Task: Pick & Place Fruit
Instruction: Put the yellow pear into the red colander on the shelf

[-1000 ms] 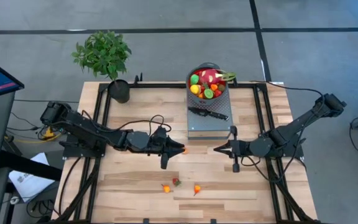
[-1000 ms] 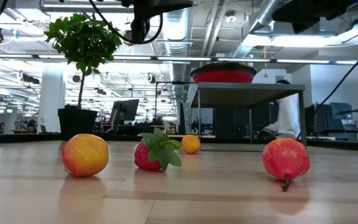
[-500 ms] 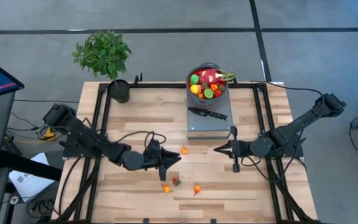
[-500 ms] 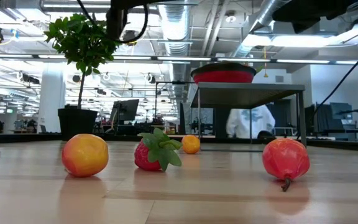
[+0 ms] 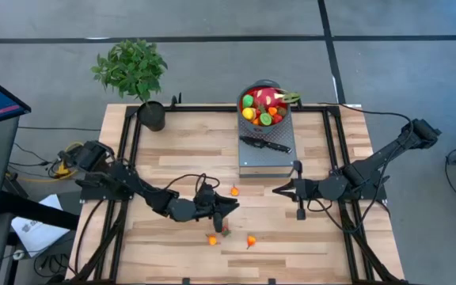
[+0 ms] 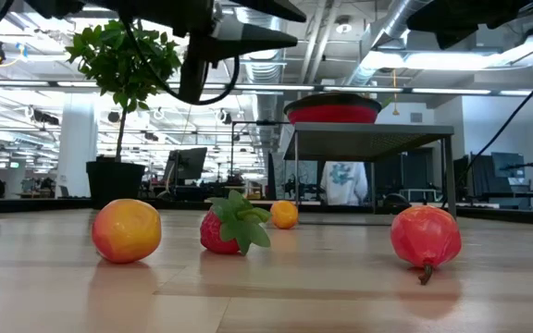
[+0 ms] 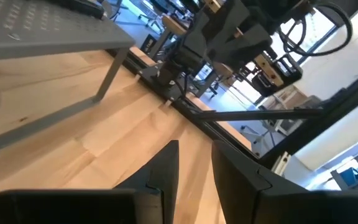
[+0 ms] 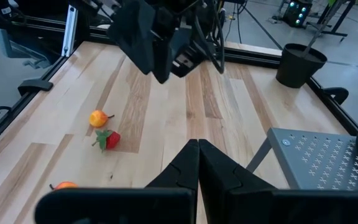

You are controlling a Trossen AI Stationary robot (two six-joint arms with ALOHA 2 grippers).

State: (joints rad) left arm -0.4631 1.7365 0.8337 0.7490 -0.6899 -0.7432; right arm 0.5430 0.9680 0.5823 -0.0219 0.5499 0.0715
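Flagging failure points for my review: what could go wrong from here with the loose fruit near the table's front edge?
The left pincer hovers, narrowly open, near the strawberry and the yellow-orange fruit, which lie close together; it may send one rolling. The bowl is already heaped, so another fruit could tumble off.

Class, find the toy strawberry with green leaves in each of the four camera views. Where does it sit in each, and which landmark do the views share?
High view: strawberry low in the picture, just left of centre.
Low view: on the tabletop, left of centre.
Left wrist view: not in it.
Right wrist view: left of centre, on the wood.
Shared landmark: the grey metal stand, seen in all four.
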